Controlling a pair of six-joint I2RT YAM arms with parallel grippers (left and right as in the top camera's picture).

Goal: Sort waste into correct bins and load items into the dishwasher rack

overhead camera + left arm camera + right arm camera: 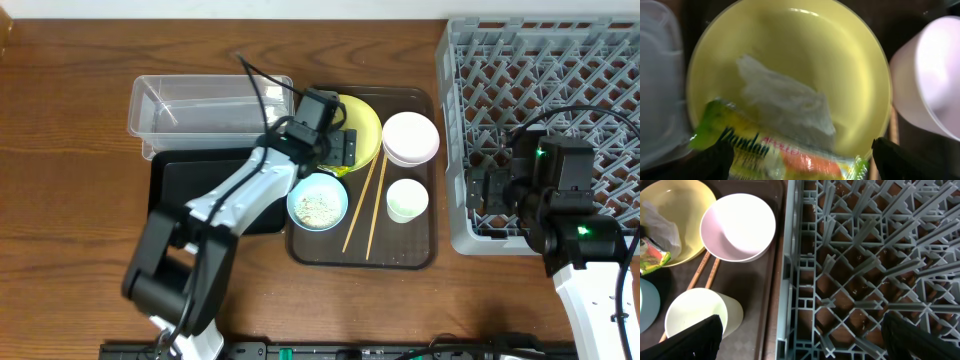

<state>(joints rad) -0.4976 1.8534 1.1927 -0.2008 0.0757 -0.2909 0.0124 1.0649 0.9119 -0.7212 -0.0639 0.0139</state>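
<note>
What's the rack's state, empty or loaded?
Empty where visible: dishwasher rack shows only bare grid; white bowl sits on the brown tray.

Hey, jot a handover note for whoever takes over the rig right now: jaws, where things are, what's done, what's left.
Left gripper: jaws open over the plate, straddling the wrapper, not closed on it.
Right gripper: jaws open, holding nothing, at the rack's left edge.
Tissue and wrapper lie on the plate. Rice sits in the blue bowl. White bowl, cup and chopsticks are on the brown tray.
Done: nothing visibly in the tub, black bin or rack.
Left: all sorting and loading.
</note>
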